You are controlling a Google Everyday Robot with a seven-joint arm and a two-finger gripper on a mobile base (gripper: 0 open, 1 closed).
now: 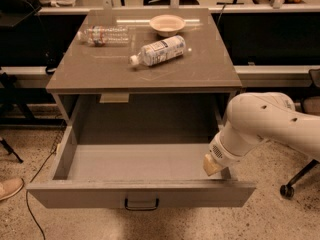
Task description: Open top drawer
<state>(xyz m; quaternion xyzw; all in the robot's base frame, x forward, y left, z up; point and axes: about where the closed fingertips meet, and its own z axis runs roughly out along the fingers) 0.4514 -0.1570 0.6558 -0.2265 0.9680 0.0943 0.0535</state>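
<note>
The top drawer (140,196) of the grey-taupe cabinet stands pulled far out toward the camera. Its deep plain grey box is empty and its small black pull handle (142,204) shows on the front panel. My gripper (211,165) hangs from the white arm at the drawer's right front corner, just inside the front panel by the right wall. Only a tan tip of it shows.
On the cabinet top (210,69) lie a white-labelled plastic bottle (157,50), a clear bottle (104,35) and a small bowl (167,23). An office chair base (295,181) stands at the right. A shoe (10,188) and a cable lie on the floor at the left.
</note>
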